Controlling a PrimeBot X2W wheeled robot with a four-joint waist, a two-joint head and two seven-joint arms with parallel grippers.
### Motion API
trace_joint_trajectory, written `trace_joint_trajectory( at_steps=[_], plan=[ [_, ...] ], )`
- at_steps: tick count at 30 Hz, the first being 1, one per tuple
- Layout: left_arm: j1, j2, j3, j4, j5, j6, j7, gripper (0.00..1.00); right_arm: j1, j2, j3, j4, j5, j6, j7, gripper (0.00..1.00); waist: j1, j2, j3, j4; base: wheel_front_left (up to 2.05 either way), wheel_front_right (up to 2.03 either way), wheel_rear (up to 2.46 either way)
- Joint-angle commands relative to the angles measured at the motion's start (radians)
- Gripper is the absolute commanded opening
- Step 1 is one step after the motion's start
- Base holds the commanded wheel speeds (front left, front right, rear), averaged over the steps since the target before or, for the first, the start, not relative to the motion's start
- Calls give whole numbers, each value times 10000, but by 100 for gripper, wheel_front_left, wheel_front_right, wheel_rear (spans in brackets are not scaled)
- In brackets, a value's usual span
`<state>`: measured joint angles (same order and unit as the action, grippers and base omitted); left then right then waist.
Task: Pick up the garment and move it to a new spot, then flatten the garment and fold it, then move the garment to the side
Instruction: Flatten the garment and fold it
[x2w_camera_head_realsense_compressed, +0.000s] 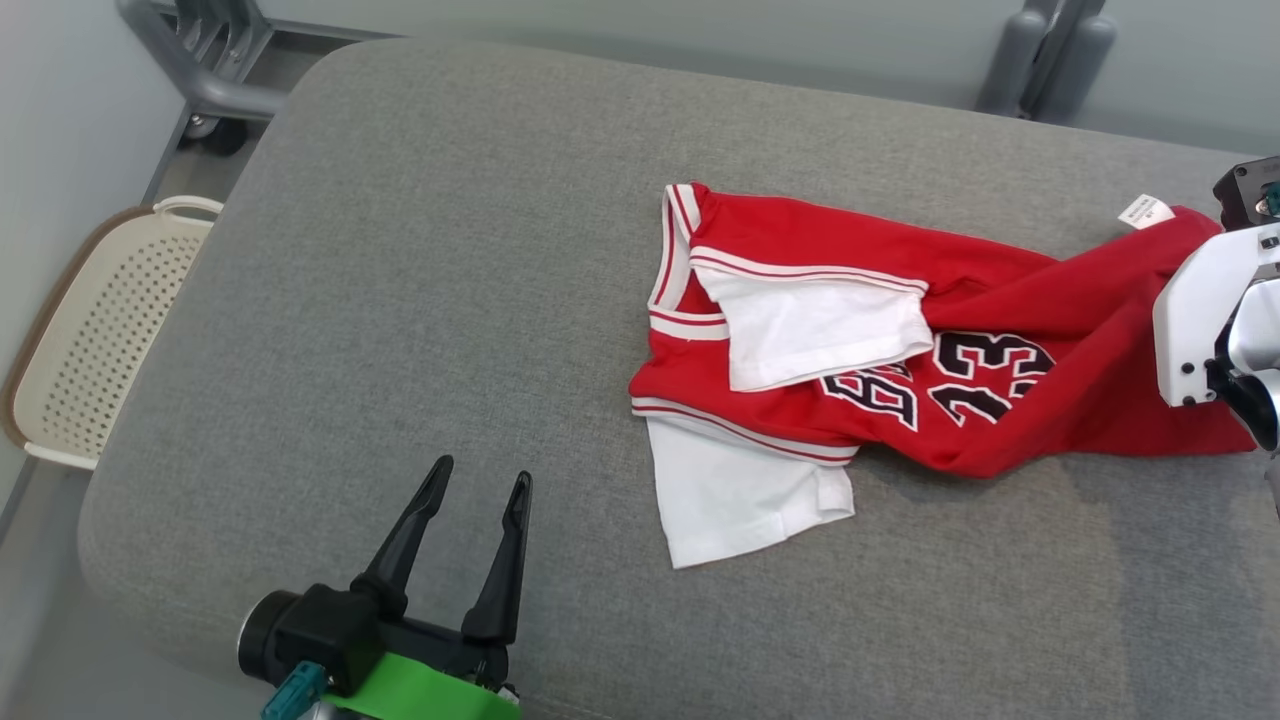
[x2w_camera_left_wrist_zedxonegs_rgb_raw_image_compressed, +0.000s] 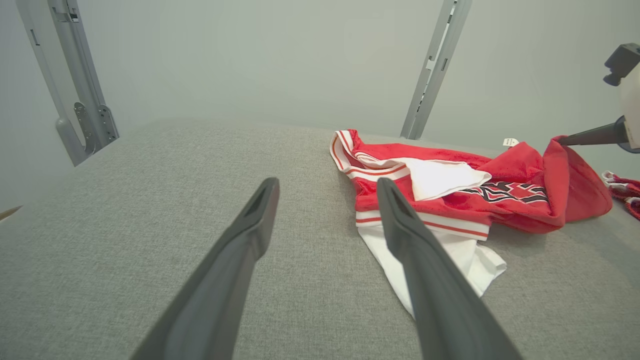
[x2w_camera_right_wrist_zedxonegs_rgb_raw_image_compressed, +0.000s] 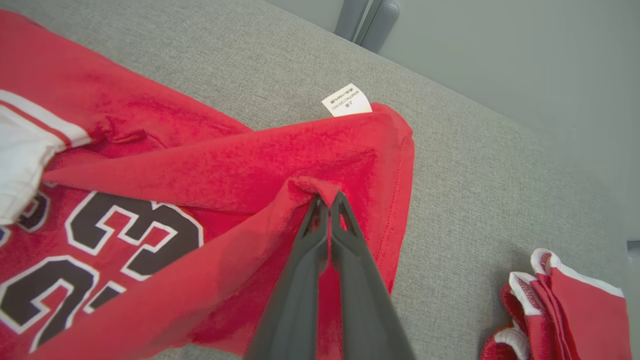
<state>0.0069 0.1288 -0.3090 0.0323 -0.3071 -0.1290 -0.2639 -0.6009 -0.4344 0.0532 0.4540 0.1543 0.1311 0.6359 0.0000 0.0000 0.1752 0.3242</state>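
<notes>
Garment (x2w_camera_head_realsense_compressed: 1000, 300) pinched near hem by right fingers (x2w_camera_right_wrist_zedxonegs_rgb_raw_image_compressed: 300, 280), grey cushion (x2w_camera_head_realsense_compressed: 420, 280) spreading leftward

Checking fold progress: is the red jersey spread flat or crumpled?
Crumpled: jersey bunched, white sleeve flopped over its front, right gripper pinching a fold.

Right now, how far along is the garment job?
Nothing looks finished: the red-and-white number 23 jersey lies crumpled on the grey fabric cushion. In hand: right hand shut on a pinch of it; left hand open, apart. Left: move, flatten, fold, set aside.
</notes>
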Motion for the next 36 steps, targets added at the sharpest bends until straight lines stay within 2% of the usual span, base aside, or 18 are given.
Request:
trace_joint_trajectory(
  at_steps=[1, 2, 3, 4, 10, 18, 26, 34, 36],
  plan=[
    [-164, -41, 1, 6, -21, -24, -3, 100, -144, -55, 11, 180, -91, -9, -142, 0, 0, 0, 420, 459, 0, 0, 0],
    [-184, -49, -18, 22, -37, -24, -3, 100, -277, -52, 49, 446, -126, -9, -302, 15, 0, 0, 455, 515, 0, 0, 0],
    [-212, -51, -30, 38, -44, -24, -3, 100, -376, -29, 75, 705, -124, -9, -422, 97, 0, 0, 472, 553, 0, 0, 0],
    [-225, -53, -31, 50, -54, -24, -3, 100, -477, 1, 83, 945, -141, -9, -562, 100, 0, 0, 482, 573, 0, 0, 0],
    [-235, -16, 153, 91, 126, -24, -3, 100, -987, 19, 132, 1619, -353, -9, -1361, 100, 0, 0, 372, 407, 0, 0, 0],
    [-63, 9, 500, 139, 367, -24, -3, 100, -1242, 173, -55, 1516, -790, -9, -2917, 100, 0, 0, -155, -160, 0, 0, 0],
    [208, -17, 653, 255, 396, -24, -3, 100, -171, 381, 200, 494, -804, -9, -4057, 100, 0, 0, -652, -483, 0, 0, 0],
    [552, -41, 863, 315, 378, -25, -3, 100, 2315, 727, 14, -1727, -907, -9, -4612, 100, 0, 0, -1004, -623, 0, 0, 0],
    [573, -59, 900, 327, 372, -25, -3, 100, 2613, 819, -20, -1946, -890, -9, -4626, 100, 0, 0, -1045, -632, 0, 0, 0]
  ],
)
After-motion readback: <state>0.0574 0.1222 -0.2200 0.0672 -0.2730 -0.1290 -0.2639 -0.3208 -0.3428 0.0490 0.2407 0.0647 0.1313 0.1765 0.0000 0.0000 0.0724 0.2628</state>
